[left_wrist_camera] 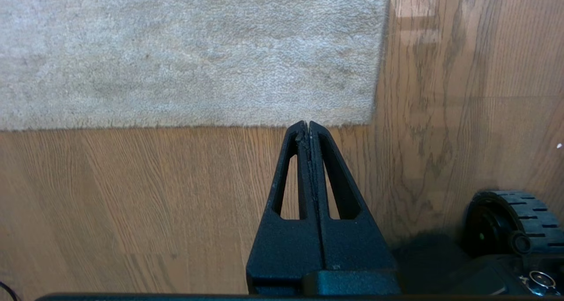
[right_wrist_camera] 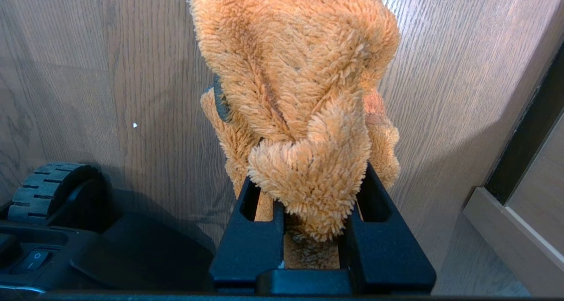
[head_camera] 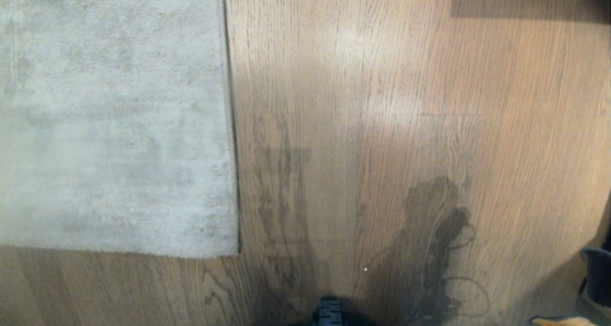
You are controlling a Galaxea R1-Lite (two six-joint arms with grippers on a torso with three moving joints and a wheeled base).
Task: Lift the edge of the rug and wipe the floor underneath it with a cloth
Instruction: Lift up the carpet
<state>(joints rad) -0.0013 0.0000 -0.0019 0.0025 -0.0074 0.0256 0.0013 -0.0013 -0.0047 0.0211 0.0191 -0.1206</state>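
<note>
Two end effectors show up for us, each only in its own wrist view. Our right end effector [right_wrist_camera: 308, 116] is clamped on the cloth [right_wrist_camera: 295, 85], an orange-yellow fuzzy rag bunched between the black fingers [right_wrist_camera: 246, 243] and spilling out past them, so that it hides the tips. Beneath it we see the floor [right_wrist_camera: 88, 72], brown wood-grain planks, with a pale baseboard and dark gap [right_wrist_camera: 524, 146] off to one side and one of our base's ribbed black wheels [right_wrist_camera: 44, 191] on the other.

Our left end effector [left_wrist_camera: 308, 124] is empty, its two fingers pressed flat together to a point. It hangs above the bare floor [left_wrist_camera: 132, 195] just short of the rug edge [left_wrist_camera: 176, 127], close to the rug's corner [left_wrist_camera: 372, 120], where the pale grey pile meets the planks. The same black wheel [left_wrist_camera: 511, 221] sits near it.

From the head view we see neither arm. The rug [head_camera: 110, 116] fills the left part, lying flat, its edge [head_camera: 232, 125] running straight away from us and its near border [head_camera: 119, 252] crossing the picture to a square corner. The floor [head_camera: 382, 125] takes up most of the rest, with a tangled dark shadow [head_camera: 434, 249] on the planks to the right and a small black part of our base [head_camera: 329, 312] at the bottom.
</note>
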